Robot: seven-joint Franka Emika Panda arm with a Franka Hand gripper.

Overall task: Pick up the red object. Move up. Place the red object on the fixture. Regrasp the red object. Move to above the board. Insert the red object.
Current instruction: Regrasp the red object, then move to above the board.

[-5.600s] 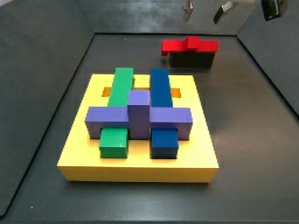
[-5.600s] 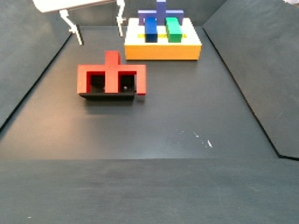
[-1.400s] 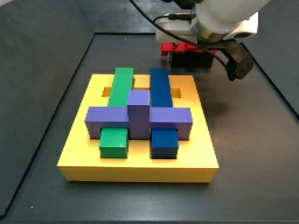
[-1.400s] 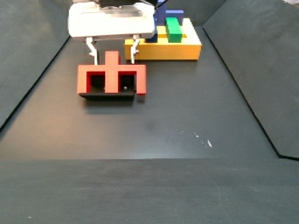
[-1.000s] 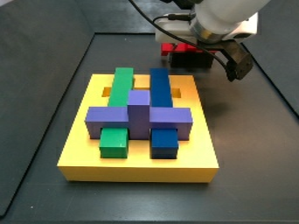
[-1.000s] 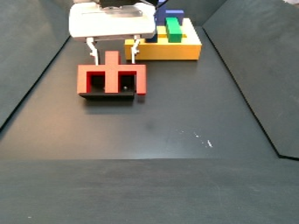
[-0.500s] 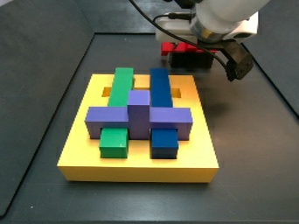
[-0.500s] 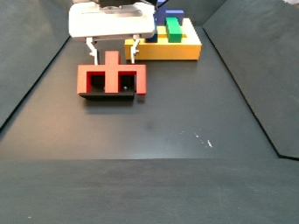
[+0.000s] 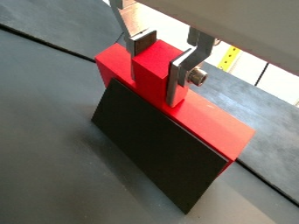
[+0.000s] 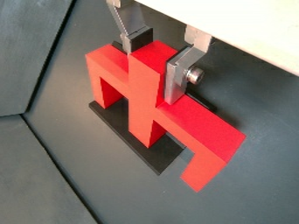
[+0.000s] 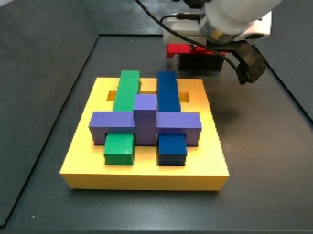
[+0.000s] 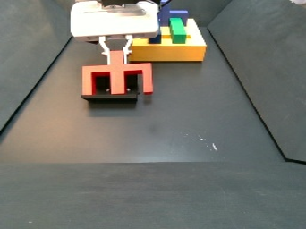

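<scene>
The red object (image 12: 91, 81) rests on the black fixture (image 12: 116, 99), its long bar across the top and its short stub pointing away from the fixture toward the arm. My gripper (image 12: 117, 54) is shut on that stub. In both wrist views the silver fingers press the stub's two sides, gripper (image 9: 162, 65) over the red object (image 9: 205, 124) and fixture (image 9: 149, 156); gripper (image 10: 156, 65) over the red object (image 10: 208, 133). The yellow board (image 11: 146, 174) with green, blue and purple blocks lies apart from the fixture (image 11: 199, 65).
Dark raised walls (image 12: 36, 80) border the black floor on both sides. The board (image 12: 167, 52) stands just behind the gripper in a side view. The arm's cable (image 11: 156, 15) loops above the fixture.
Since half a second ago the fingers have closed from wide apart onto the red object's stub. The arm came down before they closed, and the red object has barely moved.
</scene>
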